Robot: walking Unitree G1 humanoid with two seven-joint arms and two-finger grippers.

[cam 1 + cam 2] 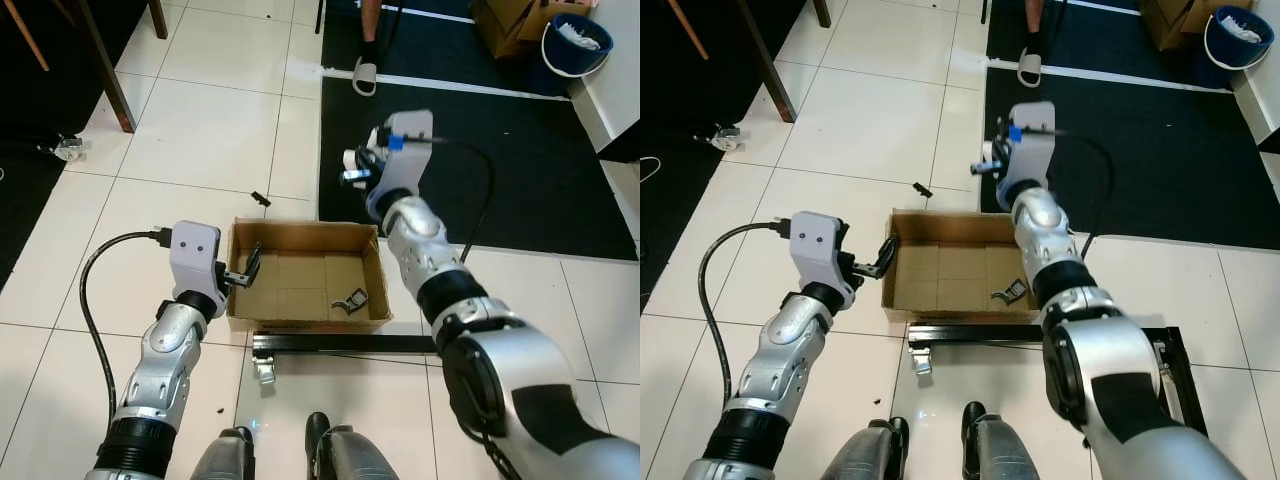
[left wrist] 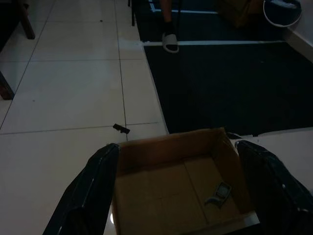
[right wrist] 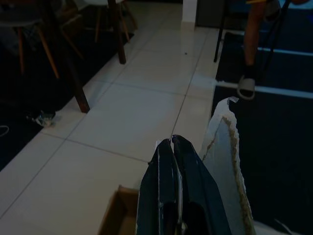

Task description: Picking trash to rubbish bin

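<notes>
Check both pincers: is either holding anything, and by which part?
The right pincer, raised beyond the cardboard box, is shut on a torn whitish sheet, pinching its edge. The left pincer is open at the box's left wall, holding nothing.

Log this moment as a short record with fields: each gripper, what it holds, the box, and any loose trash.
left gripper: jaws open, at the left wall of the cardboard box
right gripper: jaws shut on a flat whitish scrap, raised above the box's far right corner
box contents: one small dark piece near the right wall
floor trash: small dark bit on the white tiles beyond the box
person: a slippered foot at the dark mat's edge
</notes>
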